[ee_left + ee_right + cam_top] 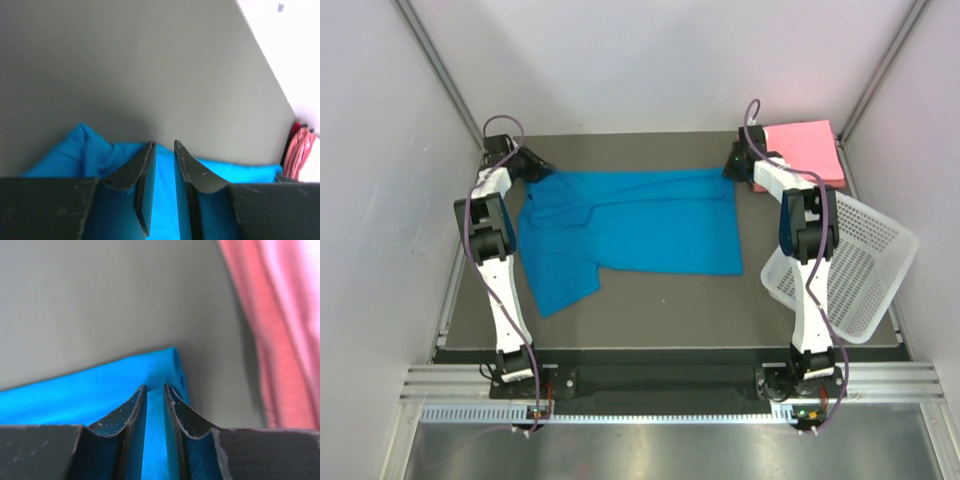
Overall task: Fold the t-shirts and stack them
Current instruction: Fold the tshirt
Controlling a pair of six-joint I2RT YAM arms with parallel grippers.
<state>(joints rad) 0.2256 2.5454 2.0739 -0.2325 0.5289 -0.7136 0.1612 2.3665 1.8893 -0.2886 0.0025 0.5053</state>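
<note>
Blue t-shirt [640, 225] is laid out flat on the dark grey table [670, 310], mid-table, long axis left to right. One sleeve is spread toward the near-left; some wrinkles are seen at the left end. The far edge is drawn nearly straight between the two arms.

Left gripper [532, 168] is placed on the far-left corner of the blue t-shirt. In the left wrist view the jaws are held almost together and the narrow slot between them is filled with blue cloth, so it is read as slightly open over the shirt.

Right gripper [735, 165] is placed on the far-right corner. The same is seen in the right wrist view: a thin slot, blue fabric showing through it, the shirt's corner just past the tips.

Pink t-shirts [808, 150] are stacked as a flat folded rectangle in the far-right corner of the table, just beside the right gripper, apart from the blue one.

White perforated basket [860, 270] is seen tilted at the right edge of the table, overhanging it, near the right arm.
</note>
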